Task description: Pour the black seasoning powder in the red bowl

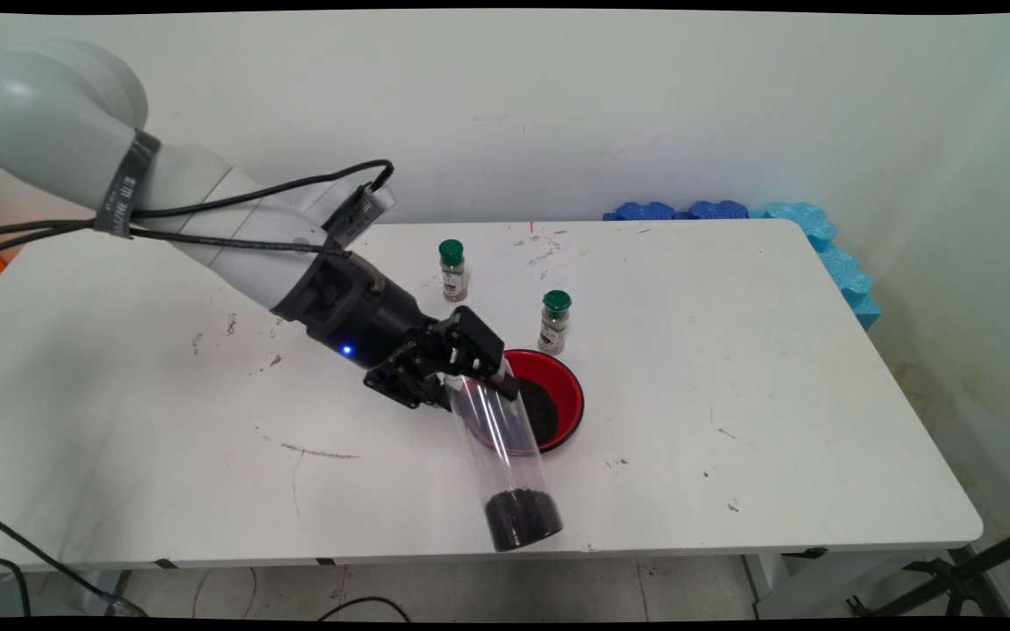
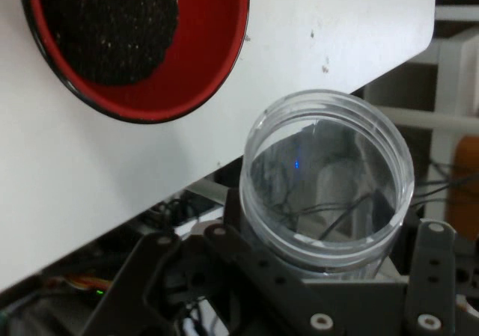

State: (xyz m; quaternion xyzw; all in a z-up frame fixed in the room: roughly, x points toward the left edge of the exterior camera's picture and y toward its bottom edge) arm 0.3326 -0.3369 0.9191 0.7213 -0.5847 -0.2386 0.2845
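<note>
The gripper [image 1: 470,372] is closed on a clear tube [image 1: 505,451], gripping near its open end, beside the red bowl [image 1: 568,405]. The tube tilts, its long axis running from the gripper down toward the table's near edge, dark granules settled in the closed low end. It looks light, stiff and slippery (probably plastic). 2 jars [image 1: 452,270] stand behind.

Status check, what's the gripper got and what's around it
Gripper shut on clear tube, tilted, dark grains at its lower end. Red bowl of dark grains right behind. Two green-capped bottles upright beyond.
</note>
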